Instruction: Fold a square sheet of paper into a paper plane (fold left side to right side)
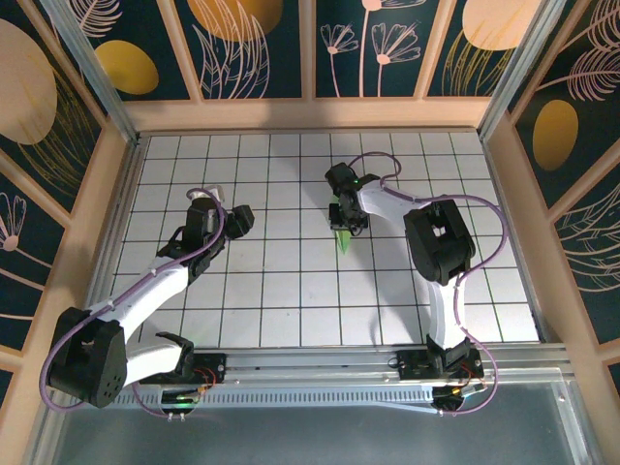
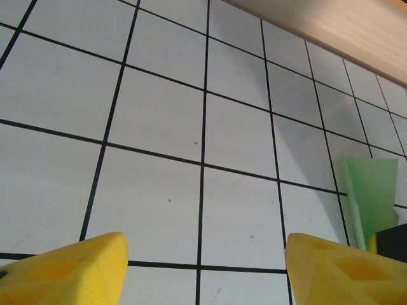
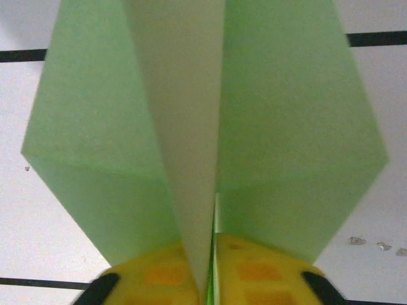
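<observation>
Currently the right tool point(image 3: 213, 270) is clenched on the centre fold of the paper plane point(image 3: 286, 140), which spreads out to both sides of the grip. On the gridded worktop point(image 1: 281, 281) the plane lies right of centre, in the far half. The left tool point(image 2: 205, 257) stands released, its 2 fingers point(image 2: 70, 273) wide apart, well left of the plane.

paper plane point(image 1: 343, 240) mostly hidden beneath right hand point(image 1: 345, 225) (green tip showing), far end cropped close-up
</observation>
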Available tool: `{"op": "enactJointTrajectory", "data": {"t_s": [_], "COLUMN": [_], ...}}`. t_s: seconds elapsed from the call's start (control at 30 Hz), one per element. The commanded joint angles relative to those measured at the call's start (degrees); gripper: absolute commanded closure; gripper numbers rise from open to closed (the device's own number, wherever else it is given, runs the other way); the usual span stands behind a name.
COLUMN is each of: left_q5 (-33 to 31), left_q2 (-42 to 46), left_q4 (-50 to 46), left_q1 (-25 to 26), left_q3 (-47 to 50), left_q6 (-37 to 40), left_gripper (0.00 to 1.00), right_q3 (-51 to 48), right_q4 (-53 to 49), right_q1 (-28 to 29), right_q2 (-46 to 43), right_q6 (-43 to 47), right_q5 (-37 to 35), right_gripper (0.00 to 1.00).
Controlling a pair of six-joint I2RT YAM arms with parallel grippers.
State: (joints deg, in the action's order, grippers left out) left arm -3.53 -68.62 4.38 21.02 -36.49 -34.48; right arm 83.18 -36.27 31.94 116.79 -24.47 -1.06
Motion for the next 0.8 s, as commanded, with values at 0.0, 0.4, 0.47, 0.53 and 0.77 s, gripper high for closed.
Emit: {"op": "enactJointTrajectory", "data": {"t_s": [0.0, 0.4, 0.47, 0.53, 0.77], "left_q5": [0.12, -0.9, -0.89, -1.04, -0.58], "left_q2": [-0.02, -0.02, -0.02, -0.06, -1.05], "left_q4": [-1.12, -2.27, -2.43, -2.61, -2.97], "left_q1": [-0.18, -0.1, -0.13, -0.18, -0.16], "left_q3": [-2.04, -3.06, -3.28, -3.41, -4.53], "left_q6": [0.73, 1.07, 1.08, 1.15, 1.26], "left_gripper": [0.34, 0.33, 0.33, 0.33, 0.33], "right_q3": [-0.82, -2.93, -3.02, -3.11, -2.36], "right_q4": [0.39, 1.39, 1.4, 1.46, 0.99], "right_q1": [-0.13, 0.07, 0.2, 0.24, 0.39], "right_q2": [0.48, 0.06, -0.15, -0.49, -3.44], "right_q6": [0.09, 0.91, 0.91, 0.87, 0.83], "right_q5": [-0.94, -1.76, -2.22, -2.63, -3.23], "right_gripper": [0.77, 0.57, 0.54, 0.51, 0.5]}}
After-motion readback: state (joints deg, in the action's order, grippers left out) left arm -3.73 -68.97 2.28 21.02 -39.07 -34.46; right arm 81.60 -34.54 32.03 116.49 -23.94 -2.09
